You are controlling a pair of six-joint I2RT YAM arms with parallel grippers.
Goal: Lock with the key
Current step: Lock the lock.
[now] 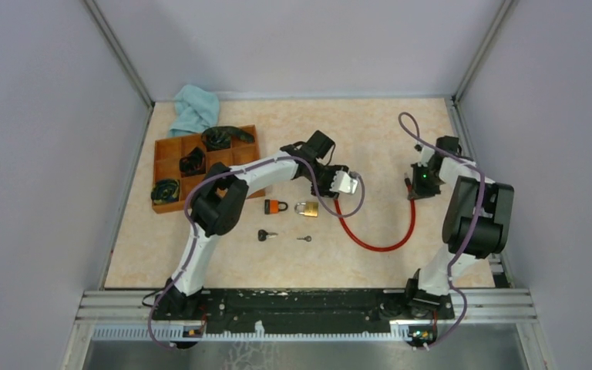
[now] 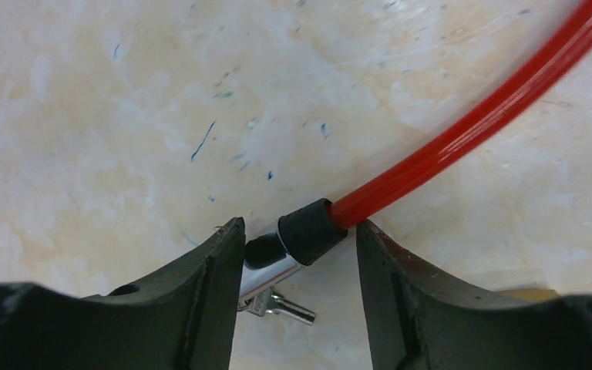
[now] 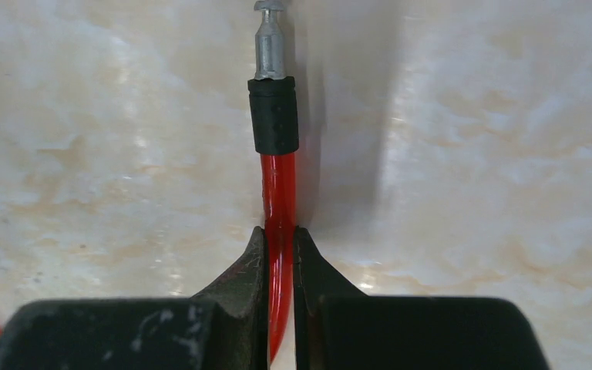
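A red cable lock point(image 1: 378, 247) curves across the table between both arms. My left gripper point(image 1: 339, 193) is open around the cable's chrome lock head point(image 2: 271, 266) and black sleeve point(image 2: 308, 230). The head touches the left finger point(image 2: 216, 270), and a gap shows at the right finger. A small silver key point(image 2: 281, 307) pokes out from under the head. My right gripper point(image 3: 279, 231) is shut on the red cable point(image 3: 277, 177), just behind its black sleeve point(image 3: 273, 116) and metal pin point(image 3: 270, 46).
An orange padlock point(image 1: 276, 206) and a brass padlock point(image 1: 306, 208) lie by the left arm. A black-headed key point(image 1: 267, 235) and a small key point(image 1: 304, 238) lie nearer. A wooden compartment tray point(image 1: 158, 154) and a blue cloth point(image 1: 196, 108) sit at the back left.
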